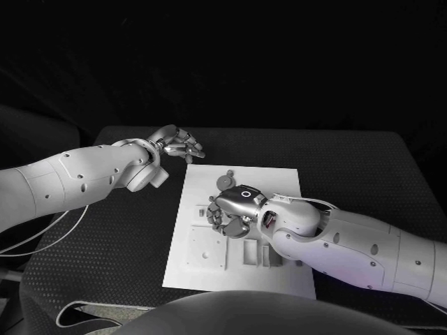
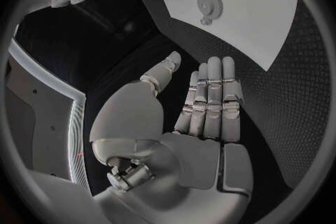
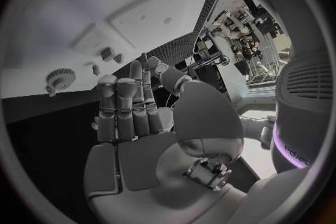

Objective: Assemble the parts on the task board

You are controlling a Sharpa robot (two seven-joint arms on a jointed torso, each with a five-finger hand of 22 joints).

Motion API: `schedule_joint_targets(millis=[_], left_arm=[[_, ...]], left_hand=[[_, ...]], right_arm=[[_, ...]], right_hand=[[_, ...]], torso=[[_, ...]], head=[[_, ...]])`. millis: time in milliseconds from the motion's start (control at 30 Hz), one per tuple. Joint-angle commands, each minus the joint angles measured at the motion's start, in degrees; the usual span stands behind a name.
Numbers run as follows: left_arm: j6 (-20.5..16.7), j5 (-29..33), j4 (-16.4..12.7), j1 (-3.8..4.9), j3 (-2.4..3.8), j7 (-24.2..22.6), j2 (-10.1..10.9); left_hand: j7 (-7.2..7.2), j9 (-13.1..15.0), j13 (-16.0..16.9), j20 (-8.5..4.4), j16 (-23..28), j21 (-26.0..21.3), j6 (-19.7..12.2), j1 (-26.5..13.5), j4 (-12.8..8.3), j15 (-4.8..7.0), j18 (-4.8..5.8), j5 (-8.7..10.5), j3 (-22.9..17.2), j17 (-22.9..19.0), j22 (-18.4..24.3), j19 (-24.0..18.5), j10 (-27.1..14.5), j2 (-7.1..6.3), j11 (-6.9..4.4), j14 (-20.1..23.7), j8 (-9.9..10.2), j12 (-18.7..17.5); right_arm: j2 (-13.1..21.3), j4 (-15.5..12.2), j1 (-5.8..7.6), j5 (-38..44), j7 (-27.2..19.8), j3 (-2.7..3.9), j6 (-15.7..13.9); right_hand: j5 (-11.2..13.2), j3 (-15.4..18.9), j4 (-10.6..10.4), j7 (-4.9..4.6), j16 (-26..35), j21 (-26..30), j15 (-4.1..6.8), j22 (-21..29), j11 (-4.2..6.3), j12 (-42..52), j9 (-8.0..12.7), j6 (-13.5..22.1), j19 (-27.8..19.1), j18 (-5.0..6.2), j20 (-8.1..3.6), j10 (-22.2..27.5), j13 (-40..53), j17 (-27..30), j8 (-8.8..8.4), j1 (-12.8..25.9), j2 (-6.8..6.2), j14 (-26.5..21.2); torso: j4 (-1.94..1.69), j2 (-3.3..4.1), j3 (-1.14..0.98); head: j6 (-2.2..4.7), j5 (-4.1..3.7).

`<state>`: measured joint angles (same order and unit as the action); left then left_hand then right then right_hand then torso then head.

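Observation:
The white task board (image 1: 284, 183) lies in the middle of the black table. A grey gear (image 1: 225, 181) stands on a peg near its far edge, also seen as the gear (image 2: 207, 0) and the gear (image 3: 61, 77). Small grey parts (image 3: 106, 54) sit on the board just past my right fingertips. My right hand (image 1: 234, 209) hovers over the board's middle; my right hand (image 3: 133, 112) has curled fingers and holds a small part. My left hand (image 1: 178, 144) hangs over the table beyond the board's far left corner. From the wrist, my left hand (image 2: 203, 106) is flat, fingers extended, empty.
The board (image 1: 205, 248) has a square raised plate at its near left and narrow slots (image 1: 253, 252) beside it. Black textured table (image 1: 113, 230) surrounds the board on all sides. A cable (image 1: 42, 234) trails off the table's left edge.

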<state>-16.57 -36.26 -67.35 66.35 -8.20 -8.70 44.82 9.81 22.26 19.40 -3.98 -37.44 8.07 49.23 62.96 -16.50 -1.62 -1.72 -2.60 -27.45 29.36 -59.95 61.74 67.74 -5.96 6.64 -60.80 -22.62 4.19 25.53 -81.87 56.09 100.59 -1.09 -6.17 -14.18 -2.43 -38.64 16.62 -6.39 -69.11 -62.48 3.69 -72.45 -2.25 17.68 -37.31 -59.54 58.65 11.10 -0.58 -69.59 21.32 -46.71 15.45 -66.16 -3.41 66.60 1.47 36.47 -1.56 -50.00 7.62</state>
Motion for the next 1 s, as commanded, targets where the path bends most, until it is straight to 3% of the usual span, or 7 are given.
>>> schedule_joint_targets(millis=[33, 133, 367, 1000], left_arm=[[0.34, 0.32, -0.01, 0.06, 0.03, -0.60, -0.18], [0.38, 0.32, -0.01, 0.06, 0.03, -0.59, -0.29], [0.41, 0.32, -0.02, 0.06, 0.03, -0.58, -0.29], [0.41, 0.32, -0.17, 0.06, 0.03, -0.56, -0.03]], left_hand=[[0.03, -0.01, -0.09, 0.08, 0.26, -0.34, -0.28, 0.01, 0.03, -0.07, -0.61, -0.27, 0.36, 0.07, 0.09, 0.32, -0.45, 0.33, -0.06, -0.27, 0.25, -0.28], [0.03, -0.01, -0.09, 0.07, 0.28, -0.35, -0.28, 0.02, 0.02, -0.07, -0.60, -0.27, 0.36, 0.09, 0.09, 0.32, -0.46, 0.34, -0.06, -0.27, 0.25, -0.28], [0.03, -0.01, -0.10, 0.07, 0.31, -0.36, -0.29, 0.03, 0.02, -0.07, -0.60, -0.27, 0.36, 0.13, 0.09, 0.32, -0.46, 0.35, -0.06, -0.28, 0.25, -0.28], [0.03, -0.01, -0.12, 0.07, 0.41, -0.40, -0.30, 0.06, 0.02, -0.07, -0.59, -0.27, 0.37, 0.26, 0.10, 0.33, -0.48, 0.37, -0.06, -0.29, 0.26, -0.26]], right_arm=[[-0.45, 0.62, -0.37, -0.50, -1.03, -0.31, 1.53], [-0.67, 1.19, -0.84, -0.32, -1.23, -0.71, 1.78], [-0.47, 1.81, -1.70, -0.33, -1.35, -0.81, 2.01], [-0.23, 2.34, -1.71, 1.14, -1.31, -1.06, 3.74]], right_hand=[[-0.34, -0.34, -0.05, -0.07, 0.37, 0.12, 0.22, 0.10, -0.10, -0.31, -0.06, -0.19, -0.06, 3.90, -0.48, -0.48, -0.06, 0.07, -0.06, -0.03, 0.29, -0.07], [-0.34, -0.33, -0.05, -0.08, 0.39, 0.14, 0.21, 0.11, -0.11, -0.36, -0.05, -0.18, -0.08, 3.90, -0.47, -0.49, -0.07, 0.07, -0.08, 0.00, 0.32, -0.09], [-0.34, -0.33, -0.04, -0.08, 0.41, 0.18, 0.21, 0.12, -0.11, -0.42, -0.04, -0.16, -0.10, 3.90, -0.46, -0.51, -0.10, 0.07, -0.10, 0.02, 0.38, -0.13], [-0.34, -0.31, 0.02, -0.07, 0.43, 0.22, 0.20, 0.13, -0.11, -0.52, -0.02, -0.17, -0.14, 3.90, -0.46, -0.58, -0.13, 0.07, -0.10, 0.01, 0.39, -0.17]], torso=[[0.08, -0.01, 0.05], [0.07, 0.02, 0.00], [0.04, 0.02, -0.04], [0.13, 0.01, 0.02]], head=[[0.00, 0.59], [0.00, 1.07], [0.00, 2.10], [0.00, 2.32]])
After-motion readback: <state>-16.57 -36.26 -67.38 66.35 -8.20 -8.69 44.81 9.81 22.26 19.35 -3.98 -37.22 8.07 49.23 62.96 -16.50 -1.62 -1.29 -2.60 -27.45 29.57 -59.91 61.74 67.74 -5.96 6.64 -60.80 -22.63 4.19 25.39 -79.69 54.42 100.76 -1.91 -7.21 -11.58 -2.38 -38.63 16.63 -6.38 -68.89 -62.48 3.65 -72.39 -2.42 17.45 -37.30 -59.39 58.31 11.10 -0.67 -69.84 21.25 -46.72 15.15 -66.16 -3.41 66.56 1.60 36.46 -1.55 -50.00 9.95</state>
